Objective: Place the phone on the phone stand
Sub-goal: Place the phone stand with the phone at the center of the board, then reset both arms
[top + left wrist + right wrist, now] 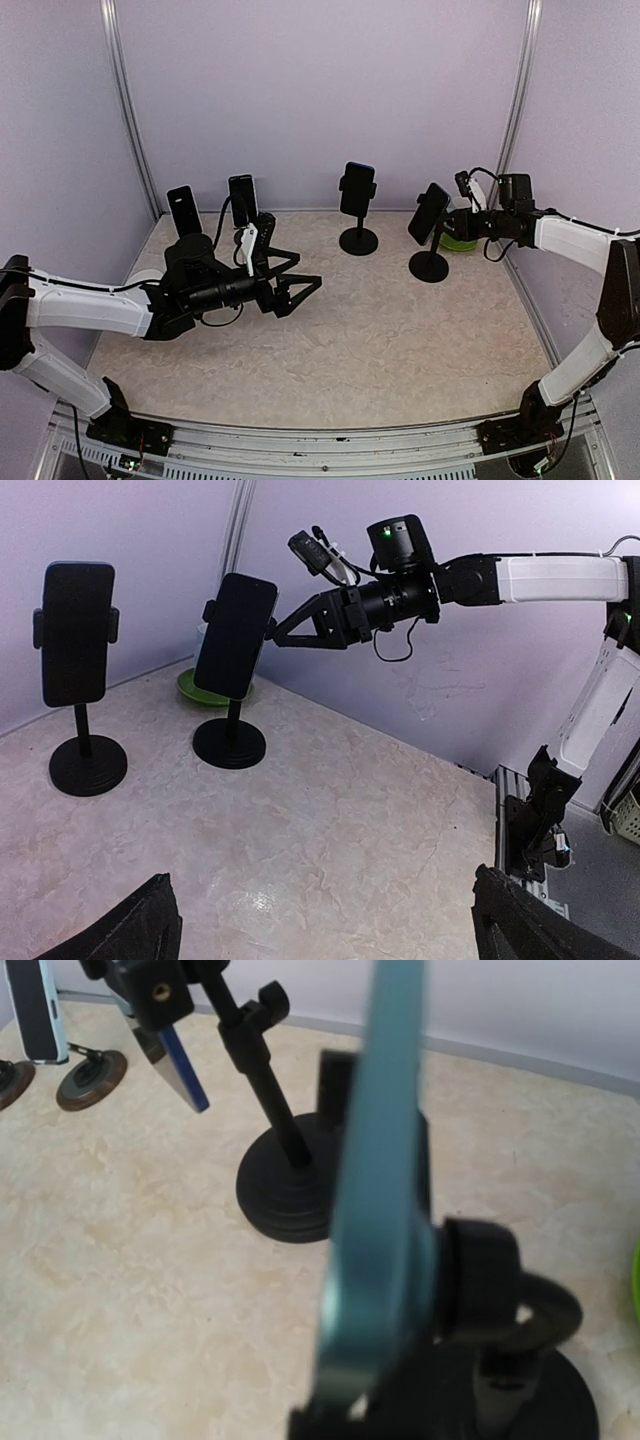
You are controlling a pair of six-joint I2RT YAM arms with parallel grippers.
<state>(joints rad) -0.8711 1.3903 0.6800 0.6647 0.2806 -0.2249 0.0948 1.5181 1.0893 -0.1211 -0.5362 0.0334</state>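
A dark phone sits tilted in the clamp of the black phone stand at the right. In the left wrist view, the phone is on the stand. My right gripper reaches in from the right, and its fingertips meet the phone's right edge. I cannot see a gap or a grip there. The right wrist view shows the phone's blue-green edge up close against the stand's clamp, with no fingers showing. My left gripper hovers open over the table's left-middle, its jaws wide apart with nothing between them.
A second stand with a phone is at back centre. Two more phones on stands are at back left. A green bowl lies behind the right stand, by the corner post. Purple walls close in three sides.
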